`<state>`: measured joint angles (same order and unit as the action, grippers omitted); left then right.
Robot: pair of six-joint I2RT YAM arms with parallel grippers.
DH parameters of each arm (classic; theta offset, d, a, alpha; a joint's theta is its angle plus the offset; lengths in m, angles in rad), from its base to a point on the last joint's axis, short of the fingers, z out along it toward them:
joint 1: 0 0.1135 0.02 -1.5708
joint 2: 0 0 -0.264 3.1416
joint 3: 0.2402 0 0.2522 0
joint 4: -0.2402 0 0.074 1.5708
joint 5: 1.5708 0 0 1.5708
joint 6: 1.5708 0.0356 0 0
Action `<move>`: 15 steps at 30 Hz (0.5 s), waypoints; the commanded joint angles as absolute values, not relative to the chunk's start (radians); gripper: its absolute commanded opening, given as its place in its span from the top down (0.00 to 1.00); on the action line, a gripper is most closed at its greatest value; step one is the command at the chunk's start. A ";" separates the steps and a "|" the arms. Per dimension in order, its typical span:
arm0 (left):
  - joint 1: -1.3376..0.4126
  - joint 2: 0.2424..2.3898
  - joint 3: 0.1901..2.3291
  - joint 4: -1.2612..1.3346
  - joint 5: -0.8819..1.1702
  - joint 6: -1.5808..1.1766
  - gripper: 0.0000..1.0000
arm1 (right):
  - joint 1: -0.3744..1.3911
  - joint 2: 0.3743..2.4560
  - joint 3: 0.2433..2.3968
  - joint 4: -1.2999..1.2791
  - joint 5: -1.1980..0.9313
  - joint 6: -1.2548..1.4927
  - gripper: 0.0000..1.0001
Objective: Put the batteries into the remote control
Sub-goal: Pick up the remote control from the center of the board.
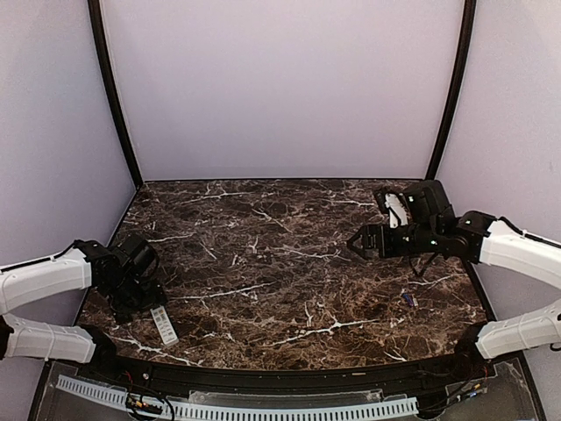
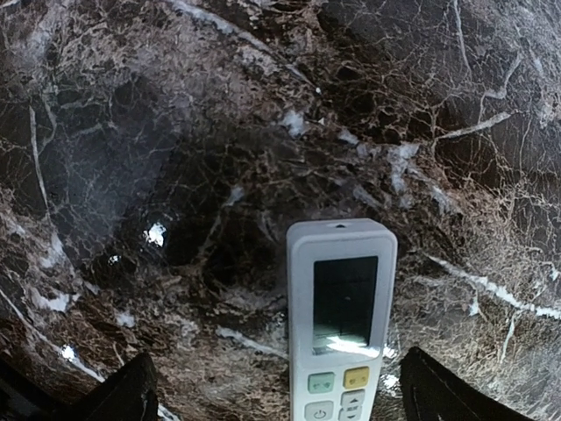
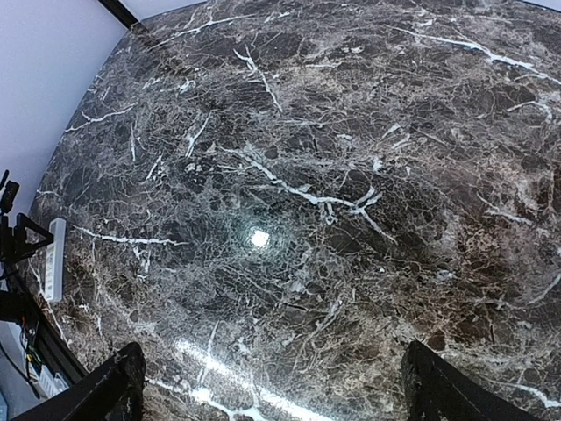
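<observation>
The remote (image 2: 340, 316) lay display-up near the table's (image 1: 289, 263) front left corner. The left gripper (image 2: 285, 399) hovered over it, jaws wide and empty, probably lining up a grasp. The right gripper (image 1: 354, 244), likewise spread and empty, hung near a battery (image 1: 408, 299).

Left arm (image 1: 44, 279) comes in from the left edge of the overhead view. Its wrist is bent so the left gripper (image 2: 280, 402) points down at the lower left, fingers (image 2: 123, 399) spread wide. Right arm (image 1: 517, 250) reaches in from the right edge, roughly level. The right gripper (image 1: 355, 245) aims toward the middle of the frame, jaws apart too, gripping nothing.
</observation>
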<state>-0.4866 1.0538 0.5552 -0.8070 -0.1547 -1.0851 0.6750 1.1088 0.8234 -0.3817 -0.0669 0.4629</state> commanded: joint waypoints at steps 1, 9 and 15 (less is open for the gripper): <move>-0.502 1.101 0.566 -0.802 -0.066 -1.097 0.08 | 0.685 1.171 0.817 -0.340 -0.084 0.476 0.01; -0.601 1.305 0.658 -0.825 -0.018 -1.146 0.14 | 0.686 1.285 0.866 -0.326 -0.108 0.452 0.01; -0.603 1.461 0.679 -0.765 0.044 -1.117 0.21 | 0.686 1.307 0.871 -0.326 -0.103 0.422 0.01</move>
